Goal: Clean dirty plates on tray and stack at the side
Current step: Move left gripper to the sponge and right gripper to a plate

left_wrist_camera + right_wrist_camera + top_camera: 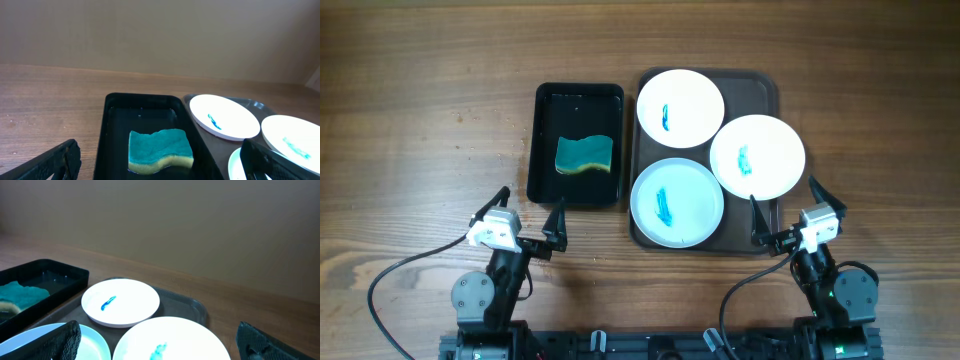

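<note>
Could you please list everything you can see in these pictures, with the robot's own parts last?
round white plates: three, white, each with a blue smear in the middle; all on the big tray: far left, near left, and right, which overhangs the right rim
dark brown rectangular tray: one, dark brown, right of centre on the table
small black rectangular tray: one, black, just left of the brown one
wavy sponge: one, teal over yellow, lying in the black tray
wooden table: one, brown, under everything
black cables: two, black, looping at the near edge
left gripper: one, black fingers, open, near the black tray
right gripper: one, black fingers, open, near the right plate
</note>
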